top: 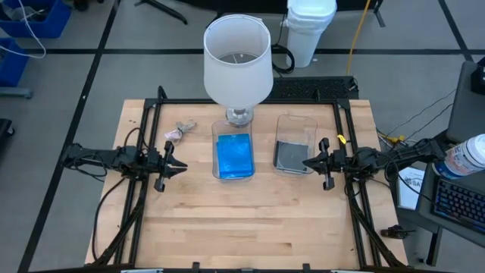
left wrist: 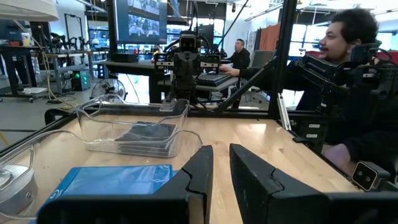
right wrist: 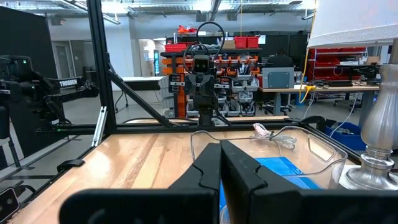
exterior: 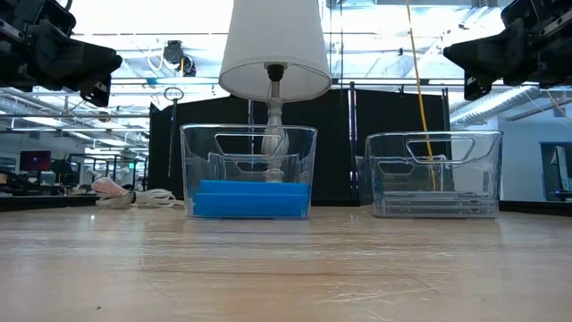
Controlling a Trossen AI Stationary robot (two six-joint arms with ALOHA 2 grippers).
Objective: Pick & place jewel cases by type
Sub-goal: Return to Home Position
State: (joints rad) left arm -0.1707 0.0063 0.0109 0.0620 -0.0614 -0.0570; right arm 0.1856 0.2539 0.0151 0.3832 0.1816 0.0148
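Blue cases [top: 233, 155] flat in one tub [top: 214, 148], grey cases [top: 290, 157] — another tub [top: 295, 127]

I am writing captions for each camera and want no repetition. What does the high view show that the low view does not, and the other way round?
Only the high view: the whole table from above and both arms at full length, the left gripper left of the left bin, the right gripper at the right bin's edge. Only the low view: the stacks side-on and the room behind. Both: the lamp, the blue cases in the left bin, the grey cases in the right, the lump.
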